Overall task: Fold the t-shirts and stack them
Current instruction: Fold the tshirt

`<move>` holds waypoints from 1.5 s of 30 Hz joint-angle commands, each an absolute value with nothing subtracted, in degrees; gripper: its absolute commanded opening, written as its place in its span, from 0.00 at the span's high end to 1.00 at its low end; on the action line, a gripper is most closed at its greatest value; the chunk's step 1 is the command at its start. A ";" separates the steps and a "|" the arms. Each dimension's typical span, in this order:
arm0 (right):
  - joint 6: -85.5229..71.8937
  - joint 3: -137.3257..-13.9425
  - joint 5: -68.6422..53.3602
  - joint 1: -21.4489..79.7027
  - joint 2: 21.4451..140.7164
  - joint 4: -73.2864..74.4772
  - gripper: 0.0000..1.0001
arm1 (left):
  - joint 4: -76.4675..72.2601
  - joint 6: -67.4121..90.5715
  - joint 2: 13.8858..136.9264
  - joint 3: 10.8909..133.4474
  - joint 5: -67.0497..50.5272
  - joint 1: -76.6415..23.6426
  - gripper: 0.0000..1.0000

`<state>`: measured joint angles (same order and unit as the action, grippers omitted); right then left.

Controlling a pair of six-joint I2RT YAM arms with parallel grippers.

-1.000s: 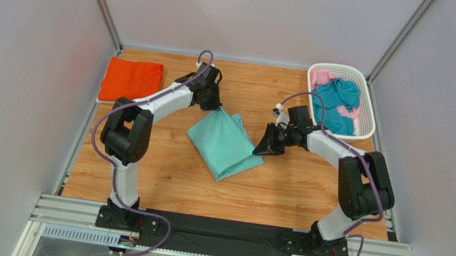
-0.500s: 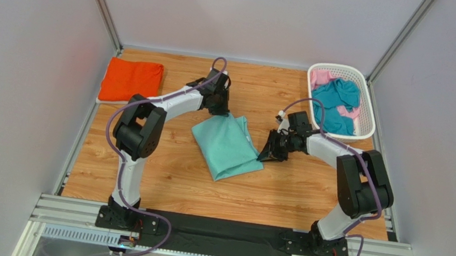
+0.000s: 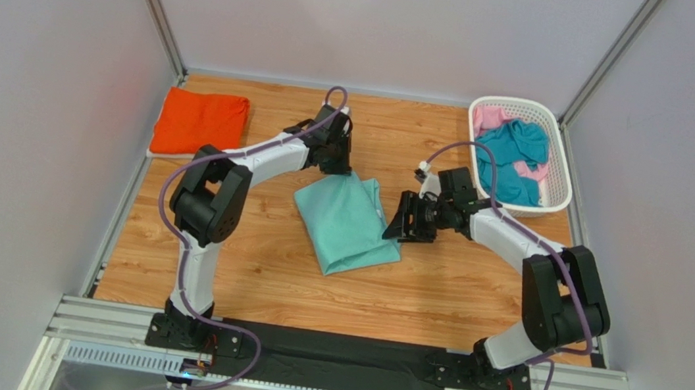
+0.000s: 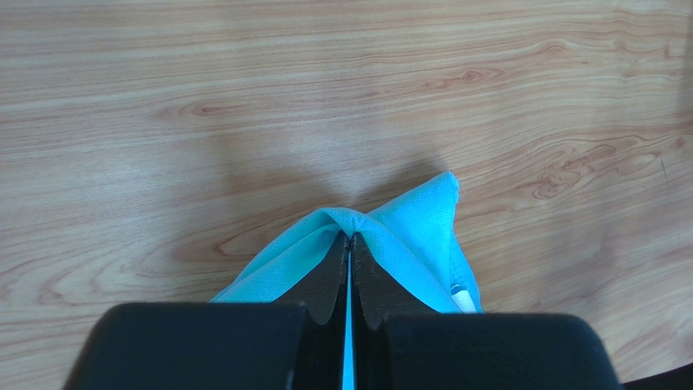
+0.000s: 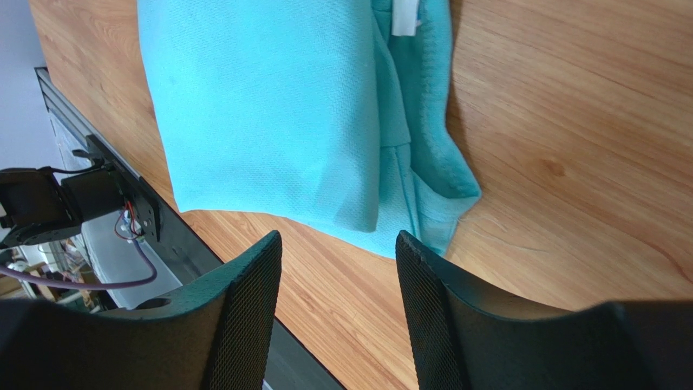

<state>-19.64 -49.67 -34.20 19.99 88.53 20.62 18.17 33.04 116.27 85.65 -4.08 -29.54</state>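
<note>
A folded mint-green t-shirt (image 3: 346, 223) lies in the middle of the wooden table. My left gripper (image 3: 334, 166) is shut on its far corner, and the pinched cloth (image 4: 382, 240) bulges up round the closed fingertips (image 4: 351, 237). My right gripper (image 3: 400, 223) is open and empty at the shirt's right edge, with the shirt (image 5: 276, 114) just beyond its spread fingers (image 5: 337, 244). A folded orange t-shirt (image 3: 200, 122) lies at the far left. Teal (image 3: 510, 161) and pink (image 3: 490, 119) t-shirts lie in the basket.
A white slotted plastic basket (image 3: 557, 179) stands at the far right corner. Grey walls close in the left, right and back sides. A black and metal rail (image 3: 341, 358) with the arm bases runs along the near edge.
My right gripper has hardly moved, still at the mint shirt's right edge. My left gripper, which swung right with the shirt's corner a second ago, has since held still.
</note>
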 commanded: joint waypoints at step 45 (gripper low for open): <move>-28.56 -32.00 -32.53 15.30 75.85 17.49 0.98 | 23.82 26.28 120.22 95.44 -5.80 -37.44 1.00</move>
<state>-27.33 -33.69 -34.96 16.08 75.07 18.72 23.05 29.06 117.82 92.36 -4.75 -36.67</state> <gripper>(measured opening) 0.018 0.006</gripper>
